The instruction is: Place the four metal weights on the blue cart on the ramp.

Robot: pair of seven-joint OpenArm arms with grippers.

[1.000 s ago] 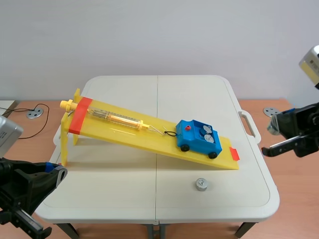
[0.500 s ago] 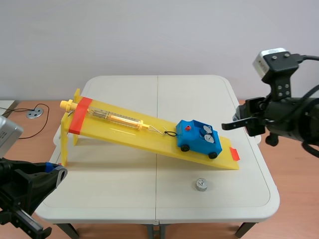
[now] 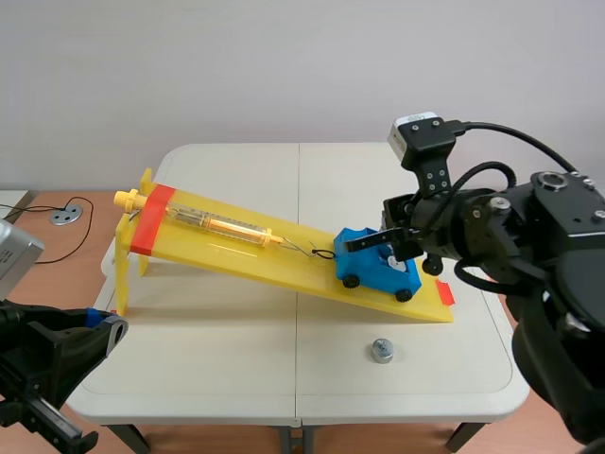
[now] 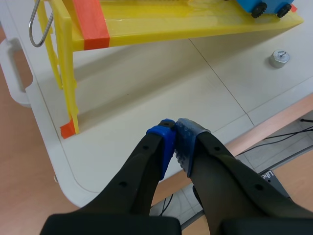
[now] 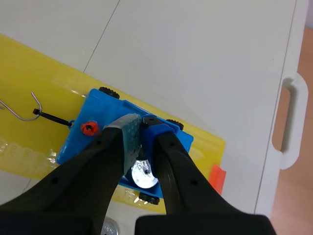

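Note:
The blue cart [image 3: 378, 271] sits low on the yellow ramp [image 3: 236, 248]. My right gripper [image 3: 366, 243] hovers right over the cart [image 5: 93, 144], its fingers nearly together with nothing visibly between them. Through the narrow gap I see a metal weight [image 5: 143, 175] lying in the cart. Another weight [image 3: 381, 351] stands loose on the table in front of the ramp, also seen as the loose weight [image 4: 279, 58] and the loose weight [image 5: 109, 228]. My left gripper [image 4: 175, 131] is shut on nothing above the table's near left edge, far from the cart.
A spring scale [image 3: 217, 225] lies along the ramp, its wire hook [image 5: 19, 111] tied to the cart's front. The ramp's raised end stands on thin yellow legs [image 4: 66, 73] at the left. The table's carry handle [image 5: 288, 122] is at the right edge.
My right arm has swung in from beyond the table's right edge to just above the cart. The left arm, the cart and the loose weight have stayed put.

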